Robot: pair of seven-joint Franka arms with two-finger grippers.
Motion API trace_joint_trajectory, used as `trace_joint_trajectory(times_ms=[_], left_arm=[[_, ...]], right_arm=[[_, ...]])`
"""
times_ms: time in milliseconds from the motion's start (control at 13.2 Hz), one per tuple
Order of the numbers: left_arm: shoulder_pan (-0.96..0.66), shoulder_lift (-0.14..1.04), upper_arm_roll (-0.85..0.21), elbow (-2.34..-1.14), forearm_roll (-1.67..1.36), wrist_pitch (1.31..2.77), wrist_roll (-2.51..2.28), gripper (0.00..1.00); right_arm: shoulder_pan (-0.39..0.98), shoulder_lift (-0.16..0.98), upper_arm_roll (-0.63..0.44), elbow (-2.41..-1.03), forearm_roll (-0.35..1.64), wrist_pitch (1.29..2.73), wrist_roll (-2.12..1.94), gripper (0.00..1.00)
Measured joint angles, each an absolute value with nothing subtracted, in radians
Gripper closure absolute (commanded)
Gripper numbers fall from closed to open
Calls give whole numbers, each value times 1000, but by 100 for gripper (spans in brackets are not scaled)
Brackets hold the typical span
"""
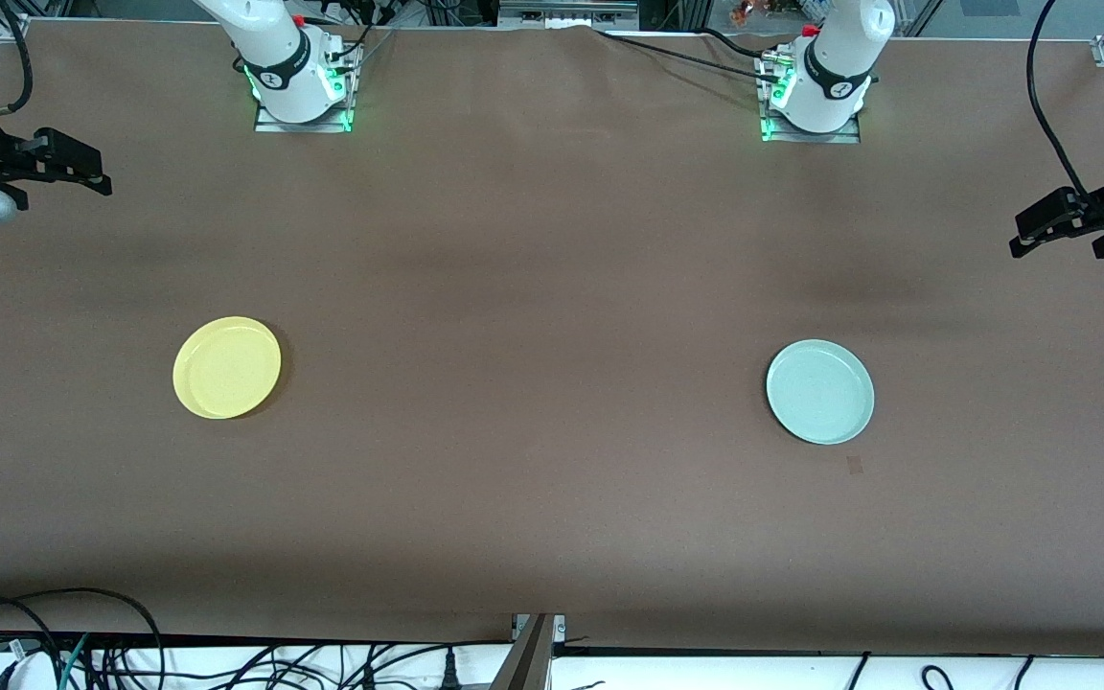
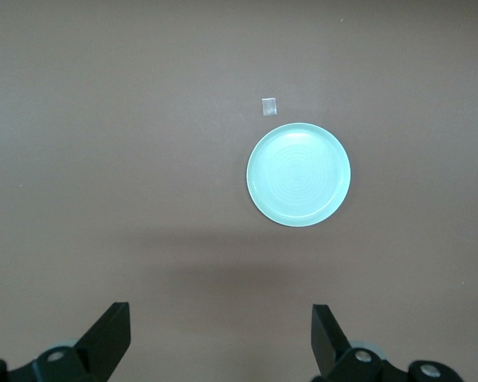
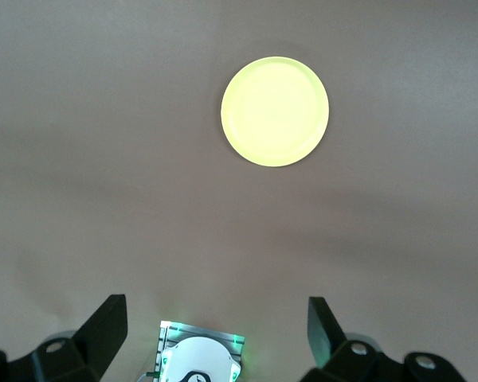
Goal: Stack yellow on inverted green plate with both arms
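Right gripper (image 1: 82, 172) up in the air at the right arm's end of the table, over bare brown tabletop (image 1: 533, 287), fingers spread wide and holding nothing; same wide gap between the black fingers (image 3: 103, 330) in the right wrist view, with the arm's own base visible below. Yellow plate (image 1: 226, 367) flat on the table toward that same end, rim up, nearer the front camera than the arm bases, untouched and well apart from either gripper; seen whole and round in the right wrist view (image 3: 275, 111). Green plate (image 1: 819, 391) toward the left arm's end, well apart from the yellow one, also lying hollow side up, its concentric rings plain in the left wrist view (image 2: 299, 174), so apparently not yet turned over. Small pale scrap (image 2: 268, 105) just beside it on the cloth, nearer the front camera. Left gripper (image 1: 1065, 225) aloft at the left arm's end of the table, fingers (image 2: 111, 338) likewise wide apart and empty. Judging by all this, nothing of the task done: green plate to be flipped upside down, yellow plate to be picked up, carried across and set on top. Both arms seemingly at the ready, neither one committed to a plate.
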State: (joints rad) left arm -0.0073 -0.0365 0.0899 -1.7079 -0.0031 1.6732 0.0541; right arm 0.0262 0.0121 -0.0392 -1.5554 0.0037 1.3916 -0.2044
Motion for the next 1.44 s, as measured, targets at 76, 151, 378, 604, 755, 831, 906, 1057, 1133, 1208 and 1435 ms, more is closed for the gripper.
trace_joint_trajectory(times_ms=[76, 151, 378, 604, 755, 831, 906, 1057, 1133, 1208, 1435], left_arm=[[-7, -34, 90, -1707, -3, 1672, 55, 0], [-8, -34, 90, -1706, -3, 1671, 58, 0], [-10, -27, 90, -1682, -3, 1671, 59, 0], [-11, -21, 90, -1672, -3, 1671, 59, 0], [-12, -18, 90, -1669, -3, 1671, 59, 0], [-13, -18, 90, -1668, -3, 1671, 59, 0], [-13, -18, 90, -1667, -3, 1671, 59, 0], [-15, -18, 90, -1666, -3, 1671, 59, 0], [-17, -18, 90, -1666, -3, 1668, 59, 0], [-18, -18, 90, -1666, -3, 1663, 59, 0], [-19, -17, 90, -1666, -3, 1657, 59, 0]], right_arm=[[26, 12, -39, -1555, 4, 1392, -204, 0], [26, 12, -39, -1555, 4, 1392, -204, 0], [26, 12, -39, -1555, 4, 1392, -204, 0], [26, 13, -40, -1555, 4, 1392, -204, 0], [26, 13, -40, -1555, 4, 1392, -204, 0], [26, 13, -40, -1555, 4, 1392, -204, 0], [26, 13, -40, -1555, 4, 1392, -204, 0], [25, 13, -40, -1555, 4, 1392, -204, 0], [25, 13, -40, -1555, 4, 1392, -204, 0], [25, 13, -40, -1555, 4, 1392, -204, 0], [25, 13, -40, -1555, 4, 1392, -204, 0]])
